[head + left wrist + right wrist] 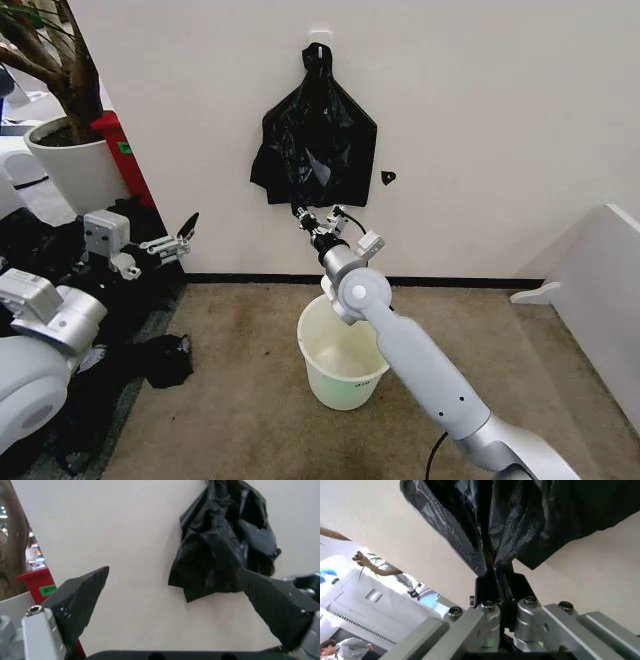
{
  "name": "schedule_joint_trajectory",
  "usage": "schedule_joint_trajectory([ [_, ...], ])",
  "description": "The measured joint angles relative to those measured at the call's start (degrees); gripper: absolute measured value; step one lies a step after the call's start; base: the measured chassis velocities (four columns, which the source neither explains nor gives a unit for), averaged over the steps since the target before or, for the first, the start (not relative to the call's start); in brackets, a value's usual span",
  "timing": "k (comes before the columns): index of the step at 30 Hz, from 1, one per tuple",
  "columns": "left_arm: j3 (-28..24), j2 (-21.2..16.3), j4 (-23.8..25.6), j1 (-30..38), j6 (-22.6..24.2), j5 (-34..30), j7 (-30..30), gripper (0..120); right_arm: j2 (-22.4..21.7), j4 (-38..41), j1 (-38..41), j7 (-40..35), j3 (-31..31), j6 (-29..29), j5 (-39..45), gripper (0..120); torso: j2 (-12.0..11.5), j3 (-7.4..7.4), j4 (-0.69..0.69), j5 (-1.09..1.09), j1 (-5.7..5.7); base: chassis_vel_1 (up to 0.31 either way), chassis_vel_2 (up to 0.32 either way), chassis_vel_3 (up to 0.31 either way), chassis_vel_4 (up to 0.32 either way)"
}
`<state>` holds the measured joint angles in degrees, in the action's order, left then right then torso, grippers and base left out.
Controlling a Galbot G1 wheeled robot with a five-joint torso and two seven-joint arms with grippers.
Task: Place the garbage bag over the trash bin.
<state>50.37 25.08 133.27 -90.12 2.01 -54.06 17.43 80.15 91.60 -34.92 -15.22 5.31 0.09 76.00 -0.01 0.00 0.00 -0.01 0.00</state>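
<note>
Up high, garbage bag (pixel 495 528) hem between right gripper (pixel 495 578) fingers

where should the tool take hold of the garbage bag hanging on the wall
At its gathered bottom edge, coming from below and in front. The garbage bag hangs flat against the wall, and only that loose hem stands free; the right tool is shut on it there.

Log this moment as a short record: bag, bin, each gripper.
garbage bag: hanging from a hook on the wall, above the bin
trash bin: upright on the carpet by the wall, no bag in it
right gripper: raised to the bag's lower edge, fingers shut on the plastic
left gripper: held off to the left, fingers open, apart from the bag
</note>
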Motion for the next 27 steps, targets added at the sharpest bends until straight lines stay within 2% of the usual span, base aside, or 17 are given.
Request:
schedule_joint_trajectory([
  [2, -2.5, 0.4, -1.1, 3.2, 0.3, -0.3, 0.1, 100, -0.1, 0.0, -0.1, 0.0, -0.2, 0.0, 0.0, 0, 0.0, 0.0, 0.0, 0.0, 0.0, 0.0, 0.0, 0.0, 0.0],
  [9, -5.8, 0.9, -2.5, 7.3, 0.6, -0.6, 0.3, 100, -0.2, 0.1, -0.4, 0.0, -0.3, 0.0, 0.0, 0, 0.0, 0.0, 0.0, 0.0, 0.0, 0.0, 0.0, 0.0, 0.0],
  [12, -10.1, 1.6, -4.4, 12.8, 1.0, -1.1, 0.5, 100, -0.2, 0.2, -0.4, 0.0, -0.3, 0.0, 0.0, 0, 0.0, 0.0, 0.0, 0.02, 0.0, 0.0, 0.0, 0.0, 0.0],
  [14, -9.9, 1.5, -4.0, 13.8, 1.0, -1.1, 0.6, 100, -0.2, 0.3, -0.4, 0.0, -0.2, 0.0, 0.0, 0, 0.0, 0.01, -0.02, -0.04, 0.0, 0.0, 0.0, 0.0, 0.0],
  [15, -9.7, 1.4, -3.8, 14.0, 1.0, -1.1, 0.6, 100, -0.2, 0.3, -0.4, 0.0, -0.2, 0.1, 0.0, 0, 0.0, -0.02, 0.0, 0.11, 0.0, 0.0, 0.0, 0.0, 0.0],
  [17, -12.9, 2.3, -5.4, 17.7, 1.3, -1.3, 0.7, 100, -0.2, 0.3, -0.4, 0.0, -0.2, 0.1, 0.0, 0, 0.0, -0.01, 0.02, 0.0, 0.0, 0.0, 0.0, 0.0, 0.0],
  [27, -22.7, 4.8, -9.7, 29.7, 2.4, -2.2, 1.2, 100, -0.3, 0.4, -0.7, 0.0, -0.3, 0.1, 0.1, 0, 0.0, 0.0, 0.0, 0.01, 0.0, 0.0, 0.0, 0.0, 0.0],
])
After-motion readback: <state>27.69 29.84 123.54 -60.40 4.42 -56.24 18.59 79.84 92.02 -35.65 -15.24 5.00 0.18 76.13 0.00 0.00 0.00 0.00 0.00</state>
